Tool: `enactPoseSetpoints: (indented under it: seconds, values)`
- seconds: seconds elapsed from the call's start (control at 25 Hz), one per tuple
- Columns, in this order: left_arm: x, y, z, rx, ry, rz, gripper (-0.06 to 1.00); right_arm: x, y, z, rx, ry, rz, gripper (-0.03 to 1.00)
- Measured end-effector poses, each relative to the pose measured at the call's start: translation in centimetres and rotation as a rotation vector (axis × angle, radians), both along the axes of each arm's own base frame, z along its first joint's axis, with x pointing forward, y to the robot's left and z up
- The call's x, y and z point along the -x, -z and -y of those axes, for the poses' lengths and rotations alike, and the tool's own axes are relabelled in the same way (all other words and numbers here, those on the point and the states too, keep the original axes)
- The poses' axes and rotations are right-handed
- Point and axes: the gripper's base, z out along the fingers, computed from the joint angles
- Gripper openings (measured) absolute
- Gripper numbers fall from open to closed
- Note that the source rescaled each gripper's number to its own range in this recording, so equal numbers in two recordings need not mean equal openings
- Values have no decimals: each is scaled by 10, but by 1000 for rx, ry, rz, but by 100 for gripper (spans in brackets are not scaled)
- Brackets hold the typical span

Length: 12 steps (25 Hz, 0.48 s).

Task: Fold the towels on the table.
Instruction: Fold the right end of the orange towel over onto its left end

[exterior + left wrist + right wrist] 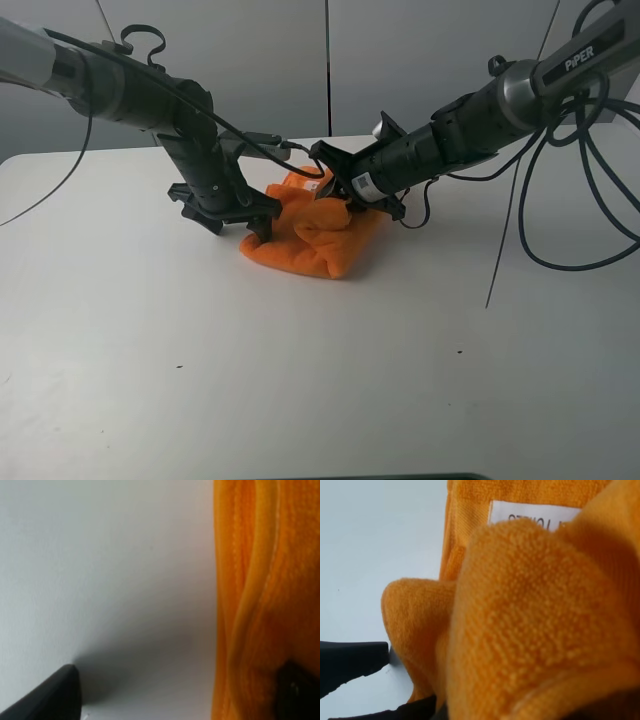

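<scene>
The left end effector (232, 213) is low on the tabletop (300, 380), its jaws spread fully wide and holding nothing. In its wrist view one dark fingertip (47, 697) is over bare white surface and the other fingertip (299, 692) is against the orange cloth, so the edge of the towel (315, 240) lies between the two fingers, not yet pinched.

A little farther back and to the other side of the cloth is the right end effector (345, 195). It is almost fully closed, and from its wrist view a thick raised fold of the towel (535, 630) fills the space just before it; I judge that it grips this fold, though the contact itself is hidden by the fabric. Beyond that fold, on a flatter layer, the small white label (535, 516) shows with part of its print.

The towel itself sits in the middle of the tabletop, between the two end effectors, touching both. It is bunched into an uneven heap, with several layers and rolled ridges, not a flat rectangle.

So the folding seems to be in progress but far from neat: some cloth is doubled over, yet the edges do not line up. What is left, in my judgement, is to lay the lifted part down, flatten the bundle and finish the fold.
</scene>
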Motion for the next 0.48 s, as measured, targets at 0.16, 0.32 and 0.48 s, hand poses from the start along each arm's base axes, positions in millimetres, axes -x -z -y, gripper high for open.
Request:
enactPoseSetpoints:
  seconds: [0.16, 0.32, 0.48]
  values:
    - [1, -6, 0, 7, 0, 16, 100, 0, 0, 0, -2, -3, -2, 5]
    - [4, -18, -3, -17, 26, 27, 100, 1, 0, -1, -6, -5, -5, 5]
    - [5, -33, -9, -36, 29, 44, 100, 1, 0, -1, -8, -9, -6, 5]
